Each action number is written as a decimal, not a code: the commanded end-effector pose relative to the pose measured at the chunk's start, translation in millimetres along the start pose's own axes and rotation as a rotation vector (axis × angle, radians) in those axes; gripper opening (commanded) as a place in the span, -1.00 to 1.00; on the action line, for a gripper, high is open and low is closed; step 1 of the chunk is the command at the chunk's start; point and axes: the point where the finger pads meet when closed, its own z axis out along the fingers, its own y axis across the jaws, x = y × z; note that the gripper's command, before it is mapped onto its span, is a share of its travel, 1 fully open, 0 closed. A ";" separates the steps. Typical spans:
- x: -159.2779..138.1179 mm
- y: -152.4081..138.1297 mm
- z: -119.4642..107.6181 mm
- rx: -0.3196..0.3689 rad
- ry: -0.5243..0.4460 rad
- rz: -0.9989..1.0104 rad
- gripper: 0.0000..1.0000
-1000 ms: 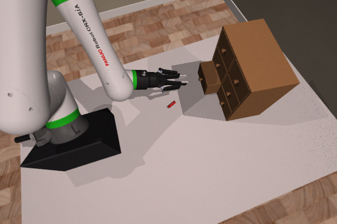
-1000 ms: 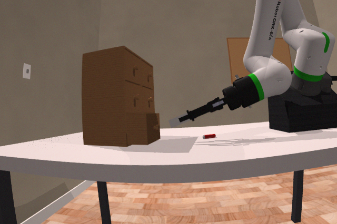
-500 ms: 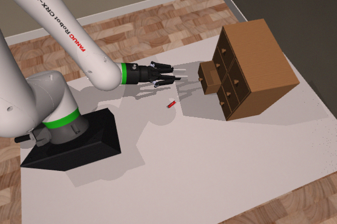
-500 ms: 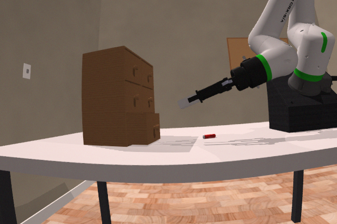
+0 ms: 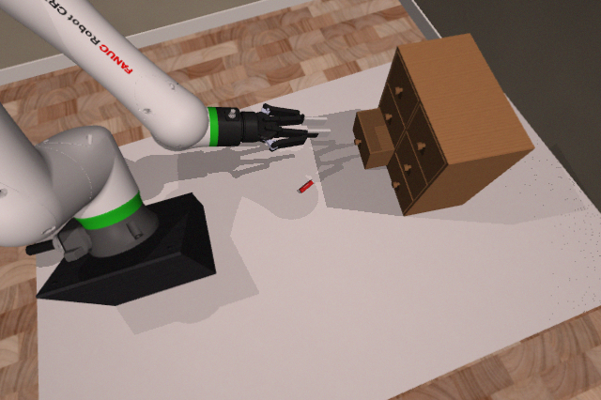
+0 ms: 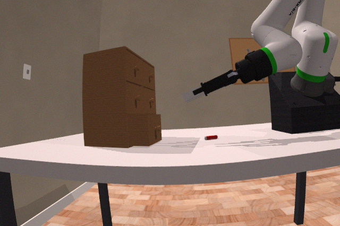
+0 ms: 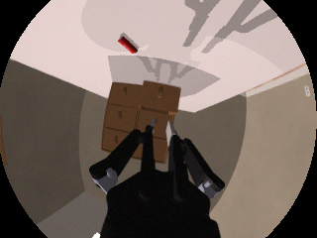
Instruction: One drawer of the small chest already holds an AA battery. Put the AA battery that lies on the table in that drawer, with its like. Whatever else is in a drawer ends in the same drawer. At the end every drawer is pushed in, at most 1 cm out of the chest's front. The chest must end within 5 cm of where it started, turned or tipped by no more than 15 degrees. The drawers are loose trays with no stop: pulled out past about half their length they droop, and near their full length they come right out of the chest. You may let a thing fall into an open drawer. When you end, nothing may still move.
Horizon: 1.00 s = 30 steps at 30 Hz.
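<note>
The red AA battery (image 5: 305, 186) lies on the white table between the arm's base and the chest; it also shows in the exterior view (image 6: 211, 137) and the wrist view (image 7: 127, 43). The small brown chest (image 5: 451, 118) has two columns of three drawers. One bottom-row drawer (image 5: 371, 139) stands pulled out a short way, also seen from the side (image 6: 144, 129); I cannot see anything inside it. The other drawers are pushed in. My gripper (image 5: 317, 126) (image 6: 189, 96) hangs in the air in front of the chest, above the table, pointing at it. Its fingers are nearly together and hold nothing.
The arm's black base (image 5: 130, 259) stands at the left of the table. A dark wall runs close behind the chest. The table's edges lie to the right and front.
</note>
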 end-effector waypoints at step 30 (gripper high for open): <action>4.2 65.3 -102.0 -0.387 0.961 0.036 -0.60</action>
